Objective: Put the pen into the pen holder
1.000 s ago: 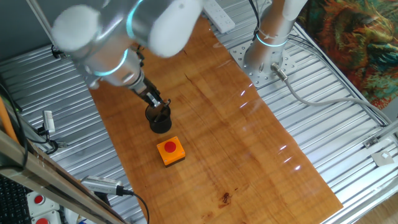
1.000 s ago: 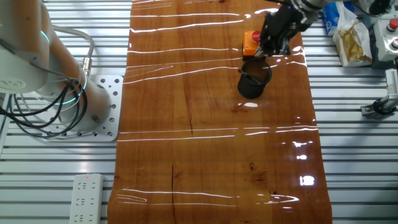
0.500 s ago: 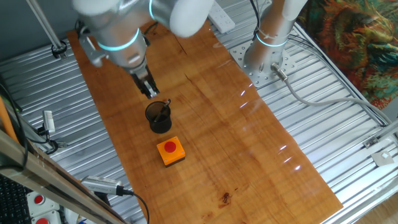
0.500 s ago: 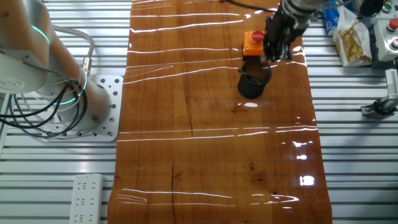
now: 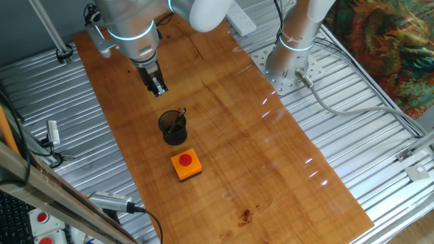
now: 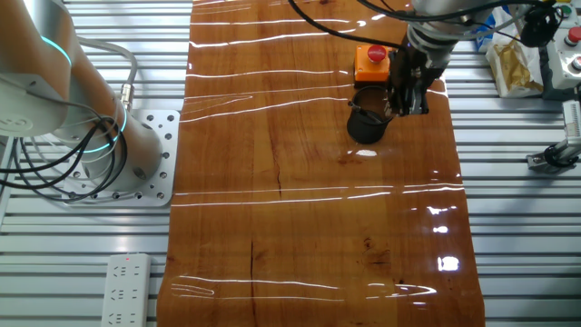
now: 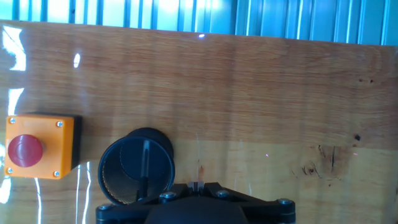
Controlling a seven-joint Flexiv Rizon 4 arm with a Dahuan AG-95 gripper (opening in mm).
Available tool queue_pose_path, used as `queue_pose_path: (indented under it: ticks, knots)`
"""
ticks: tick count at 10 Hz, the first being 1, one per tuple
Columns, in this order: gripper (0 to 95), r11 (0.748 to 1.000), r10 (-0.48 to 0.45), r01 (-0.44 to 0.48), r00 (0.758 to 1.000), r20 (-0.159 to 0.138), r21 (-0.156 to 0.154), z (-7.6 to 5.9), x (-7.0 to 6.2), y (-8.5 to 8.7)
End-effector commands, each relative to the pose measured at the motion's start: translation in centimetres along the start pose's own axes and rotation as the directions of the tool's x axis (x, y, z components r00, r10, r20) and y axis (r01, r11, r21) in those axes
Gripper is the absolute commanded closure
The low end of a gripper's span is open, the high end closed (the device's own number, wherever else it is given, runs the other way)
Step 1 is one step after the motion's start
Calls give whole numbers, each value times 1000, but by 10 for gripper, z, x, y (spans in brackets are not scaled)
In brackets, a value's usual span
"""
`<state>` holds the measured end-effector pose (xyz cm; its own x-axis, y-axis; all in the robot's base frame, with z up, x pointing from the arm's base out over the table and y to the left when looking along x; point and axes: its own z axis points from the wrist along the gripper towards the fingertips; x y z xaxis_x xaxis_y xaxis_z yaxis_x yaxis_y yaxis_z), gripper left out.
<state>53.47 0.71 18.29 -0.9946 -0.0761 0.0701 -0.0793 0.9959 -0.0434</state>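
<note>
Pen (image 5: 178, 123) is inside the pen holder (image 5: 173, 129), leaning against the rim with its upper end sticking out; hand view shows it as a thin grey line across the cup interior (image 7: 143, 171). Gripper (image 5: 158, 86) is above and on the far side of the cup, well clear of it, holding nothing; the fingers are closed together. Risks, my read: the pen only leans, so any bump to the wooden table (image 5: 271, 163) or a low pass by the arm could clip the protruding end and tip the light cup over, or flick the pen out. The orange box with red button (image 5: 186, 164) sits just beside the holder on the near side, so a sideways sweep there could knock it too. Versus a second ago: gripper was right at the cup mouth, half a second ago already moving off sideways, now further away; cup and box haven't shifted.
</note>
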Motion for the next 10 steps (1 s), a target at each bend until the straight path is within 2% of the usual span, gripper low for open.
queue_pose_path:
  ticks: [1, 10]
  knots:
    - [950, 1000, -10, 10, 1000, -2, -5, 0, 0, 1]
    - [950, 1000, -16, 16, 1000, 11, -10, 0, 0, 1]
